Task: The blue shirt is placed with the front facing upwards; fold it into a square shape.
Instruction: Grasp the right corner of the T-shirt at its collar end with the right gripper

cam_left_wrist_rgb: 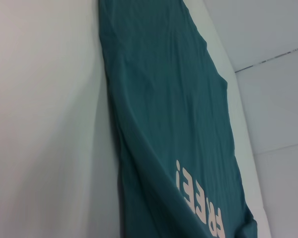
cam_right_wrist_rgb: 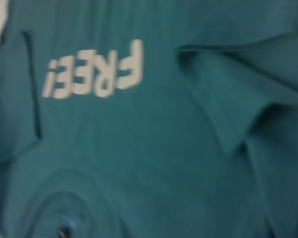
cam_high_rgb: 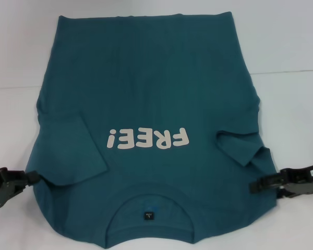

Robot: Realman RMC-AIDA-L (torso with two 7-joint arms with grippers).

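Front up on the white table (cam_high_rgb: 297,41), the blue shirt (cam_high_rgb: 151,88), collar nearest the robot, hem far away. Long axis running straight out from the collar to that far hem.

Nearest of all, the collar (cam_high_rgb: 148,207) with its small dark neck label (cam_high_rgb: 148,214). Just beyond the collar, the cream "FREE!" lettering (cam_high_rgb: 147,138), upside down from here. Either side of the lettering, both sleeves already turned inward: left sleeve (cam_high_rgb: 75,151) lying flat across the chest, right sleeve (cam_high_rgb: 242,146) folded in but rumpled, with a loose corner poking up.

Level with the collar, flanking it, the two grippers. Left gripper (cam_high_rgb: 35,177) at the shoulder edge left of the collar, tips touching or just on the cloth. Right gripper (cam_high_rgb: 253,186) at the shoulder edge right of the collar, tips likewise at the fabric edge. Open or closed? Left closed, cannot tell for the right, and no cloth visibly lifted by either one.

Farther out past the lettering, a long plain stretch of teal body, smooth, up to the straight hem at the far table edge.

Key relation, then: shirt lying between the grippers, each equally close to its own shoulder, long axis pointing away. Likely next call: a lengthwise fold, shoulders carried out toward the hem, both arms together. Risk: that rumpled right sleeve slipping loose.
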